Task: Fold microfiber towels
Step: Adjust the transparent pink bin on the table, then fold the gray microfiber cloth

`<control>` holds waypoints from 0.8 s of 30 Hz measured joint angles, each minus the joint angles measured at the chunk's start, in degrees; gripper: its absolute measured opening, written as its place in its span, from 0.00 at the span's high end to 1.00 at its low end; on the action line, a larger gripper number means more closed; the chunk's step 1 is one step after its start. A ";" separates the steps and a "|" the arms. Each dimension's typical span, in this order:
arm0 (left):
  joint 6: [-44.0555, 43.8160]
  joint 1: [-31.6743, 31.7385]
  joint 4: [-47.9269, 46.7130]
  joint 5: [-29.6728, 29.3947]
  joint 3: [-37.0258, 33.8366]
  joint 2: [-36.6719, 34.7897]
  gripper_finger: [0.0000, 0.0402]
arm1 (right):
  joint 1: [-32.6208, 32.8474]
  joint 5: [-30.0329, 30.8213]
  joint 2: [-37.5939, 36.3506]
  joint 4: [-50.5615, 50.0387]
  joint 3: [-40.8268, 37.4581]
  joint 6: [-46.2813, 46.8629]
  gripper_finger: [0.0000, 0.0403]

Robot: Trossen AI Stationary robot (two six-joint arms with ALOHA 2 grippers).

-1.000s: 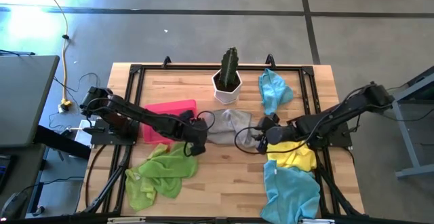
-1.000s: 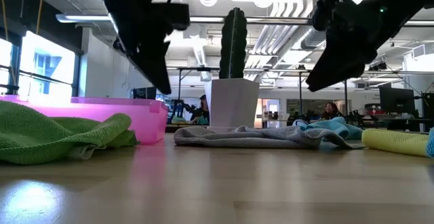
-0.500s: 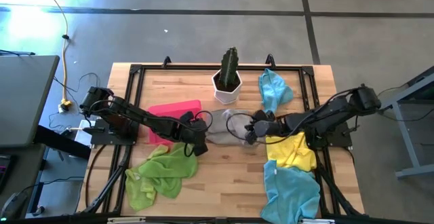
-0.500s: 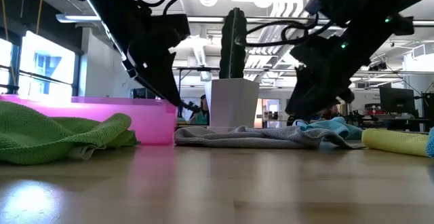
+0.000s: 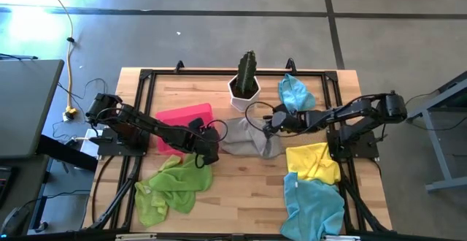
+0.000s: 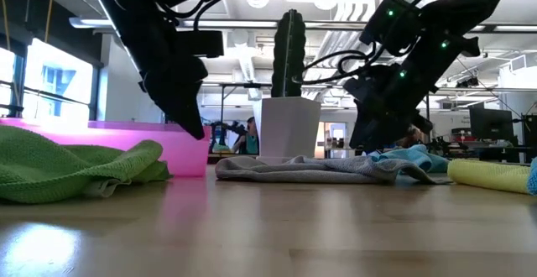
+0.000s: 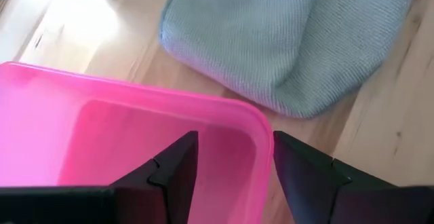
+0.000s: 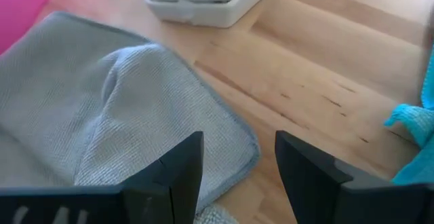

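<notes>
My right tool [image 8: 234, 163], fingers spread and empty, hangs over the grey towel's [image 5: 246, 137] corner by the cactus pot [image 5: 244, 88] at mid-tabletop [image 5: 241, 197], nearer than my left tool [image 7: 234, 166], spread over the pink tray's [image 5: 179, 120] rim.

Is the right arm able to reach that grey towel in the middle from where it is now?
Probably yes: the right gripper hangs open just over the grey towel's corner, with nothing between them.
</notes>
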 joint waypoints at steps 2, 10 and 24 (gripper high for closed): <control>0.00 0.00 0.29 -0.02 0.00 0.00 0.56 | -0.08 -0.21 0.00 -0.29 0.01 -1.90 0.56; 1.72 -1.40 1.67 -0.10 1.13 0.00 0.56 | -1.27 -0.47 0.30 -0.22 0.02 -7.27 0.56; 9.01 -3.78 1.73 -1.39 8.84 0.00 0.56 | -2.66 -0.44 10.84 6.20 0.17 -5.83 0.56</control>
